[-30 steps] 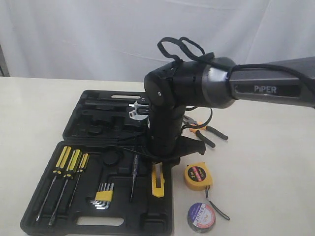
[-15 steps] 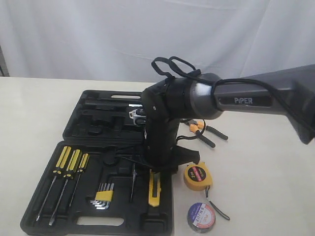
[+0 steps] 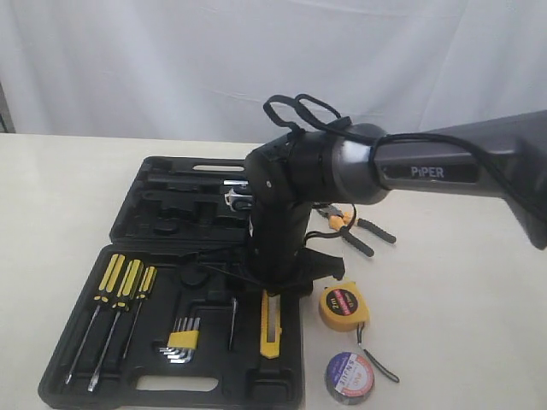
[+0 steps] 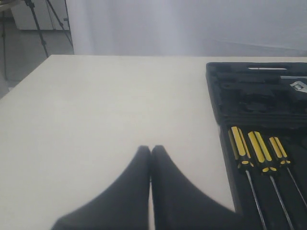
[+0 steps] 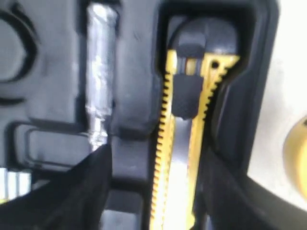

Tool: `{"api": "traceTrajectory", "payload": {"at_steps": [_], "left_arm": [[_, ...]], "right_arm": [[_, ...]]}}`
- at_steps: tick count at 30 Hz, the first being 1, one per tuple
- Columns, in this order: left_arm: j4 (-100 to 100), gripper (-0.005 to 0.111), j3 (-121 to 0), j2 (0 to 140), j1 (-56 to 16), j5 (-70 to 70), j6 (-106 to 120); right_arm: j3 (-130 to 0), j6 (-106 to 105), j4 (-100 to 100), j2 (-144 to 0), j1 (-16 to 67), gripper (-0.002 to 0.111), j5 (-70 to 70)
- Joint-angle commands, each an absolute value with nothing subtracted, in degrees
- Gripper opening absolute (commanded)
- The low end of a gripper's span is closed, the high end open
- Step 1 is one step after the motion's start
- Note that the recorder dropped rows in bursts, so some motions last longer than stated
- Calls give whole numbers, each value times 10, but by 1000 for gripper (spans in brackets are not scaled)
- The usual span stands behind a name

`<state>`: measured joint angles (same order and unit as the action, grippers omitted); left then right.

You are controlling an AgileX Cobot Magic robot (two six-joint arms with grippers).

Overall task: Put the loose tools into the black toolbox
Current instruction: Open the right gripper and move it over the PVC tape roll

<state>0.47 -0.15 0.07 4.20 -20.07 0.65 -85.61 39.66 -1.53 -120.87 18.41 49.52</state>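
The yellow-black utility knife (image 3: 270,323) (image 5: 180,143) lies in a long recess at the right edge of the black toolbox (image 3: 162,213) (image 5: 134,96) (image 4: 225,96). My right gripper (image 3: 286,286) (image 5: 153,153) hangs open just above it, one finger on each side, with a gap on one side. The pliers (image 3: 350,229), the yellow tape measure (image 3: 344,306) (image 5: 297,158) and the dark tape roll (image 3: 349,377) rest on the table to the right of the case. My left gripper (image 4: 151,149) is shut and empty over bare table, left of the case.
Three yellow-black screwdrivers (image 3: 120,290) (image 4: 259,148), the clipped hex keys (image 3: 179,337) and a thin silver tool (image 3: 232,320) (image 5: 100,72) sit in the lower half of the case. A silver wrench (image 3: 235,195) sits in the upper half. A white curtain hangs behind.
My right arm has come down a little over the utility knife's recess, and its gripper has opened wider. The knife now lies flat there and the fingers stand apart from it.
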Motion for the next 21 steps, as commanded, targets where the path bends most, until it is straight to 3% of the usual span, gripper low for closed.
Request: {"api": "traceTrajectory", "payload": {"at_steps": [1, 6, 12, 21], "left_arm": [[0, 0, 0, 0, 39, -196, 4], [0, 0, 0, 0, 39, -196, 4], [0, 0, 0, 0, 39, -196, 4], [0, 0, 0, 0, 39, -196, 4]], "right_arm": [[-883, 391, -31, -1182, 183, 55, 511], [-894, 361, -31, -1160, 183, 50, 533], [-892, 298, -31, -1157, 183, -1, 586], [-892, 187, -48, -1051, 183, 0, 625]]}}
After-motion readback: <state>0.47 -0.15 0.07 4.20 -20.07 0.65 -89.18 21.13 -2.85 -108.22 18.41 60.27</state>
